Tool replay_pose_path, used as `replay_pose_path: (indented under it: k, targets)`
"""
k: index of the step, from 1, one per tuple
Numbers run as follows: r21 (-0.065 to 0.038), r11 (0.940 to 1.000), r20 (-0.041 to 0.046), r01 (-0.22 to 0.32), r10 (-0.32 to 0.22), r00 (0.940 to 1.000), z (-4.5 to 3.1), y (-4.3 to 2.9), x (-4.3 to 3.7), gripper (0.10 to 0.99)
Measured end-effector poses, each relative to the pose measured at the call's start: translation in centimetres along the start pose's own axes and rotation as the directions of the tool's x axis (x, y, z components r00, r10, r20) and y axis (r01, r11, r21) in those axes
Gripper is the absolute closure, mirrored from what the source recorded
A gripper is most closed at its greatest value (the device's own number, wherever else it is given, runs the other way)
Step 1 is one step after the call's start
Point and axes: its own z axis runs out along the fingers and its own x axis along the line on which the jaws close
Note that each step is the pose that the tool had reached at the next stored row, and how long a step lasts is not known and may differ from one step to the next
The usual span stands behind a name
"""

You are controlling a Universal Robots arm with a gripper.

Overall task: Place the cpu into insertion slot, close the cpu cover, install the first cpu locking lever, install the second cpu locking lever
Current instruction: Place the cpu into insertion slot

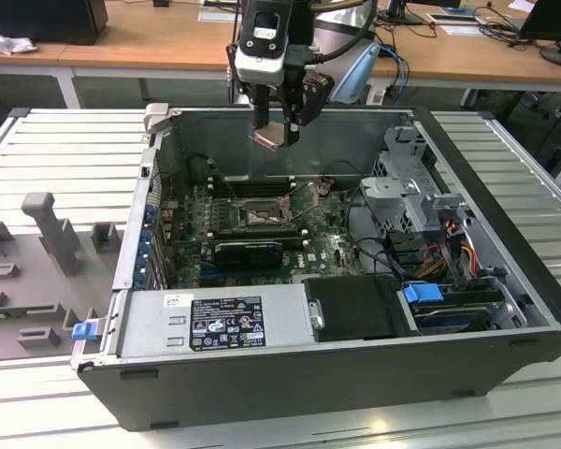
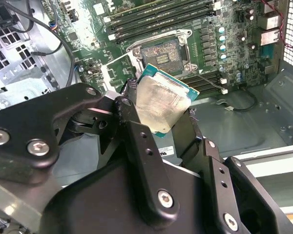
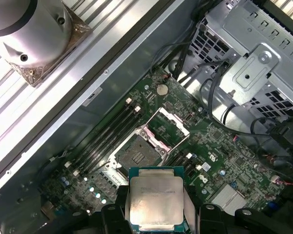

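My gripper hangs above the open computer case, shut on the cpu, a flat square chip with a pale metal top. In both wrist views the cpu sits between the black fingers, tilted and well above the board. The insertion slot lies bare on the green motherboard, below and ahead of the chip. The cpu cover stands flipped open beside the slot. A thin metal lever juts out at the socket's side.
Long black memory slots run beside the socket, and a long black card lies in front of it. The power supply, a metal drive cage and cables crowd the case. A grey fixture tray lies outside on the exterior view's left.
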Motion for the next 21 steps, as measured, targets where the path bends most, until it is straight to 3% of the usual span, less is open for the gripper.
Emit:
replay_pose_path:
  k: [21]
  targets:
    - [-0.002, 0.9954, 0.0083, -0.095, 0.095, 0.9954, 0.05, 0.0, 0.0, 0.557]
